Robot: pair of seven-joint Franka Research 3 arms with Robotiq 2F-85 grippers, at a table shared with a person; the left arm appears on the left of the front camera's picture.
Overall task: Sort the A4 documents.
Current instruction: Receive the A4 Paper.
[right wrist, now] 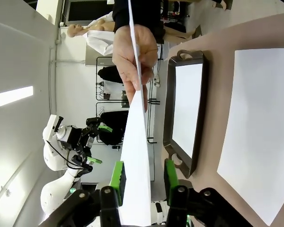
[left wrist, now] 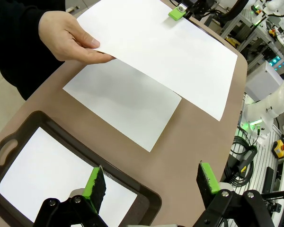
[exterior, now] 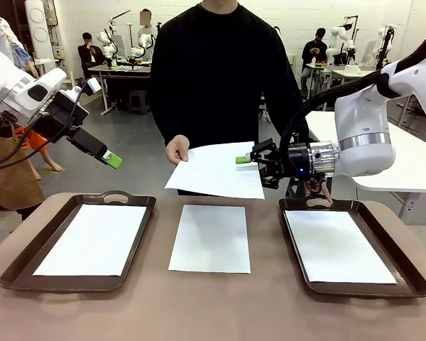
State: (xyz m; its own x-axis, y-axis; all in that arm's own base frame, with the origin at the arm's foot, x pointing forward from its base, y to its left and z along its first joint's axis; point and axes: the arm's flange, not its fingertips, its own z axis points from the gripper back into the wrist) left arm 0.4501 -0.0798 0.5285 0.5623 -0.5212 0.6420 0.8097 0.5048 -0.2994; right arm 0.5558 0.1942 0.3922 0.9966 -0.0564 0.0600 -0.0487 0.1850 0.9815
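Observation:
A person's hand (exterior: 177, 149) holds one A4 document (exterior: 216, 170) in the air over the table's far edge. My right gripper (exterior: 245, 160) reaches its right edge, and in the right wrist view the sheet (right wrist: 137, 142) runs edge-on between the green pads of the gripper (right wrist: 144, 179). The jaws stand narrowed with a gap still showing. Another sheet (exterior: 210, 238) lies flat mid-table. One sheet (exterior: 92, 239) lies in the left tray (exterior: 28, 256) and one sheet (exterior: 337, 246) in the right tray (exterior: 401, 273). My left gripper (exterior: 112, 160) hangs open and empty above the left tray.
Both dark brown trays have handles on their far sides. The person in black stands at the middle of the far side. A white table (exterior: 419, 163) stands behind on the right. In the left wrist view the open fingers (left wrist: 97, 182) hover over the tray's corner (left wrist: 146, 201).

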